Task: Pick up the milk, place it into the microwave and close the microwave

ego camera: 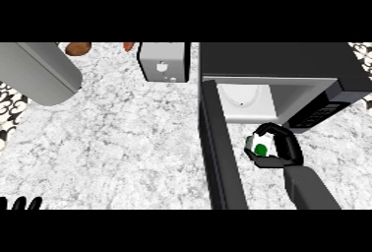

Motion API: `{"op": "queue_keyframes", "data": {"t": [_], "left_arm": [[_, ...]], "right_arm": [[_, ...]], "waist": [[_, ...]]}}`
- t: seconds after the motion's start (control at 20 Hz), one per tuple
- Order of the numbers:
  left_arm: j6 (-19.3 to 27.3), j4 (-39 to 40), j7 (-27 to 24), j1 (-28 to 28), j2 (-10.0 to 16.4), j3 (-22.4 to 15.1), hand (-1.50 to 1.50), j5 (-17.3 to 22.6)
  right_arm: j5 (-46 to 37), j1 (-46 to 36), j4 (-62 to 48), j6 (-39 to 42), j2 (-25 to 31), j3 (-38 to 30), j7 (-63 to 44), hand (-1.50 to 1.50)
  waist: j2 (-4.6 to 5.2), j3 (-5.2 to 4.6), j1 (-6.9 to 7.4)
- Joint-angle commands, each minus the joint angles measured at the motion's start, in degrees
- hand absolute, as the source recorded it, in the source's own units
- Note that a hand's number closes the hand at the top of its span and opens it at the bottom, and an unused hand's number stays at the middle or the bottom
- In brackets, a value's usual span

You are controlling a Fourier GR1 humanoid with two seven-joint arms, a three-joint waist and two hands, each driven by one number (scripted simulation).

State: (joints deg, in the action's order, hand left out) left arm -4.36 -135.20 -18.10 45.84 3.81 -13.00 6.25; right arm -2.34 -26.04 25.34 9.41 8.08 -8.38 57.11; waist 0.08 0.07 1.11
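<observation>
Gripping the milk carton (261, 147), right hand (289, 150) hovers just outside the open microwave (283, 61), door (218, 157) swung out; left hand (20, 203) open at near-left desk (123, 138) corner.

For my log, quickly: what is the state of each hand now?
Left hand: open, resting at lower left edge.
Right hand: shut on the small white-and-green milk carton.

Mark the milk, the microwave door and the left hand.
milk (260, 148): head view, on the green patch of its face.
microwave door (220, 157): head view, midway along the open door's dark edge.
left hand (20, 203): head view, on a finger at the lower left edge.
</observation>
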Motion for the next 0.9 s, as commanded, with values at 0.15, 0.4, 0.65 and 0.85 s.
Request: {"op": "queue_keyframes", "data": {"t": [0.15, 0.4, 0.65, 0.85], "left_arm": [[-0.29, -0.12, 1.09, -0.09, 0.65, 0.63, -1.50, 0.27], [-1.47, -2.81, 0.41, 3.41, 1.15, 2.20, -1.50, 3.48], [-2.75, 2.30, -3.09, 1.85, 1.01, 3.60, -1.50, 3.22], [-2.78, -1.22, -1.66, 4.75, 1.13, 3.97, -1.50, 4.98]], "right_arm": [[1.00, -0.04, 6.58, 3.06, -2.64, 1.62, 1.01, 1.50], [5.31, 9.39, 12.67, 9.08, 7.40, -1.58, 1.57, 1.50], [8.88, 13.63, 20.59, 13.82, 7.94, -0.17, -2.18, 1.50], [12.27, 16.86, 28.98, 15.67, 8.61, 0.92, -7.40, 1.50]], "waist": [[-0.28, -0.08, -0.78], [-0.52, -0.12, -1.43], [-0.64, -0.19, -1.49], [-0.64, -0.18, -1.48]]}}
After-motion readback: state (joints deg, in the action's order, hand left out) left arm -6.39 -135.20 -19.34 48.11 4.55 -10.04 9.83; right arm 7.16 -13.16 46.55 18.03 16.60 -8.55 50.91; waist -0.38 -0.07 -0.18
